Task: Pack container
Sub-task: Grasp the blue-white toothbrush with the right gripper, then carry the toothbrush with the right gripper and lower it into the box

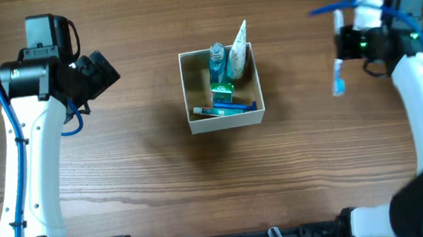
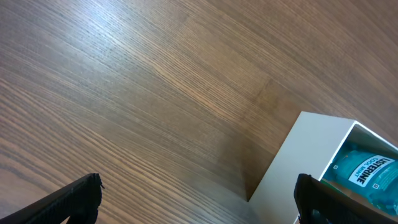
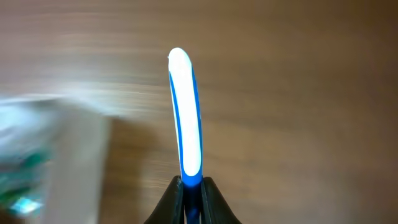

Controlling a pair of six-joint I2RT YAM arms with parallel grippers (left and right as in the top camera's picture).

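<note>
I had the container [image 1: 226, 120] partly packed (Listerine bottle [image 1: 217, 62] already inside), with a toothbrush [image 3: 185, 112] pinched in my right gripper [image 3: 191, 190] well apart from it, and my left gripper [image 2: 198, 198] spread wide, empty.

The table [image 1: 140, 187] is brown wood-grain, the container [image 1: 226, 121] white-walled, the mouthwash bottle [image 2: 367, 174] teal, the toothbrush [image 3: 186, 112] blue-and-white.

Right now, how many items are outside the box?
1: the blue-and-white toothbrush, gripped in the right pincer, off to the right of the container. Others could be hidden from view.
</note>
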